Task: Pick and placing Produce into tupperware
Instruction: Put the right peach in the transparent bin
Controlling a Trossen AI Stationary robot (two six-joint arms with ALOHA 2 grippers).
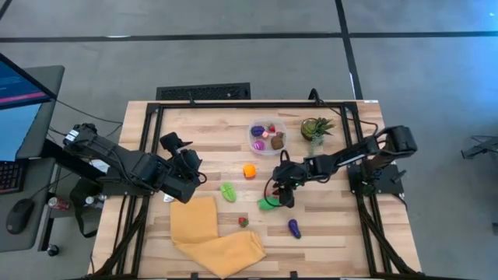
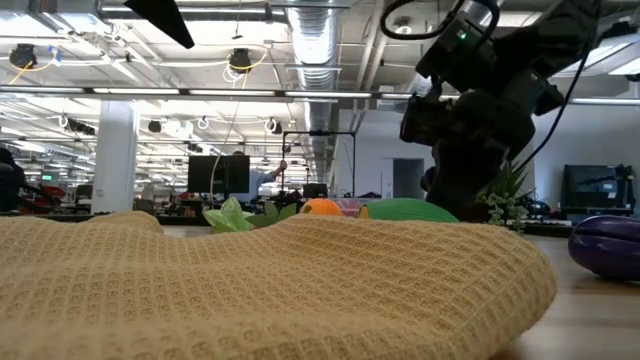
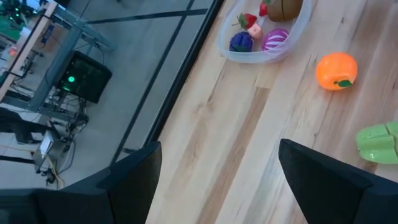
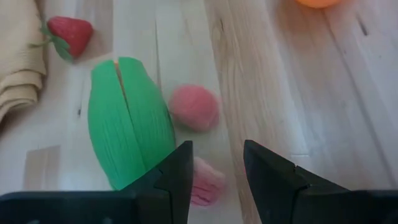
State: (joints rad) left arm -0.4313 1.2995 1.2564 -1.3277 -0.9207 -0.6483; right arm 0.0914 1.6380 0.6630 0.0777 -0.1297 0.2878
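Observation:
The round clear tupperware (image 1: pixel 267 138) stands at the far middle of the table and holds purple, magenta, red and brown produce; it also shows in the left wrist view (image 3: pixel 266 55). An orange piece (image 1: pixel 249 170), a light green piece (image 1: pixel 228 191), a strawberry (image 1: pixel 243 222) and a purple eggplant (image 1: pixel 294 228) lie on the table. My right gripper (image 4: pixel 217 155) is open, low over a dark green piece (image 4: pixel 127 130) and two pink pieces (image 4: pixel 194 107), the nearer one (image 4: pixel 208 182) just beside one fingertip. My left gripper (image 3: pixel 217 186) is open and empty at the table's left.
A yellow waffle cloth (image 1: pixel 214 233) lies crumpled at the near edge and fills the front of the low view (image 2: pixel 250 290). A potted green plant (image 1: pixel 315 128) stands right of the tub. Bare wood lies between the orange piece and the tub.

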